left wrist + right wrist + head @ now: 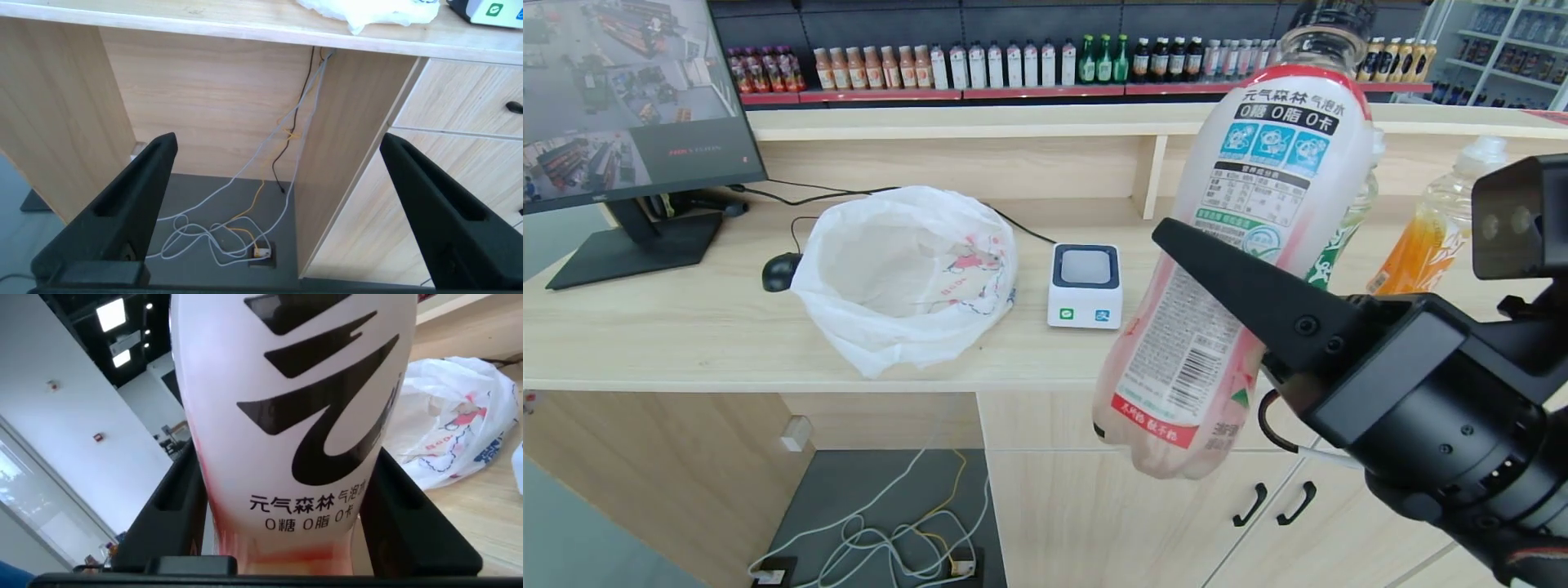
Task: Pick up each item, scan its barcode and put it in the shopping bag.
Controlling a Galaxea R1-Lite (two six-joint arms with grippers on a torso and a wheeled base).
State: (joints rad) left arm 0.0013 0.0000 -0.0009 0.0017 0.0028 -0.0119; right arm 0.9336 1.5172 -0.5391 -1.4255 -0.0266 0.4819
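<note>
bottle [1241, 245] with the pink and white label is clamped in your right gripper [1225, 273] in the head view, lifted off the counter [686, 327] and tilted, its cap end leaning up and away. one black finger lies across its front, and the barcode low on the label faces the camera. it hangs to the right of the white scanner [1085, 286], which sits on the counter just beside the open white shopping bag [907, 278]. a black mouse [780, 271] touches the bag's far left side, and a monitor [629, 98] stands behind that. an orange drink bottle [1421, 237] stands on the counter behind your right arm.

in the left wrist view, your left gripper [278, 143] hangs a little above counter level with its fingers spread wide and nothing between them. beyond it, loose cables [221, 237] lie on the floor under the counter.

in the right wrist view, the bottle stands between both fingers, each pressed against a side of its label, with the bag on the counter beyond.
</note>
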